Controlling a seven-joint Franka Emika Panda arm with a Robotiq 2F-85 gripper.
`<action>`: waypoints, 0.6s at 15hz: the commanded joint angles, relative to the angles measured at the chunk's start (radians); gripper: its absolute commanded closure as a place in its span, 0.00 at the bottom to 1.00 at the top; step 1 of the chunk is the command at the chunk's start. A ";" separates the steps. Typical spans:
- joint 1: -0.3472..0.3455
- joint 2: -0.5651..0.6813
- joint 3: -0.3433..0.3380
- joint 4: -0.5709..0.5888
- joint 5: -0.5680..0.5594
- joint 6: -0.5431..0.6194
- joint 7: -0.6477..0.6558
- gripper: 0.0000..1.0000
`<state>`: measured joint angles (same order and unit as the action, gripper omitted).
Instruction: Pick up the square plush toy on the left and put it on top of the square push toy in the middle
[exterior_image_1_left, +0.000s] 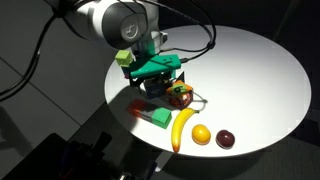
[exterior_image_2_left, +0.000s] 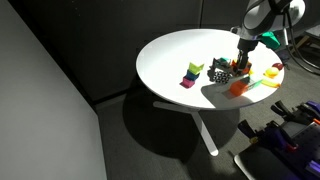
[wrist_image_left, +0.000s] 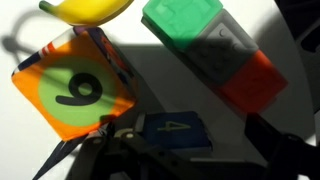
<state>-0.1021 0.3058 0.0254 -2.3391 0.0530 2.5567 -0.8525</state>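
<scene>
In the wrist view a blue square plush cube with a "4" on it lies on the table between my gripper's jaws. The cube is close to the left finger, and a gap shows between it and the right finger, so the gripper is open. An orange plush cube with a green circle and a "9" sits just beyond it to the left. In both exterior views the gripper hangs low over this cluster, next to a multicoloured cube.
A green-and-red block lies close by, with a banana, a yellow ball and a dark plum toward the table's edge. Another green-yellow cube sits on a stack to the left of the gripper. Small cubes stand further along the round white table.
</scene>
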 joint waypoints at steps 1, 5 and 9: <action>-0.019 0.029 0.019 0.033 -0.004 0.018 -0.005 0.00; -0.020 0.043 0.021 0.049 -0.009 0.025 -0.002 0.00; -0.020 0.052 0.024 0.062 -0.010 0.027 -0.001 0.00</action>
<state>-0.1026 0.3440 0.0318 -2.2996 0.0530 2.5732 -0.8525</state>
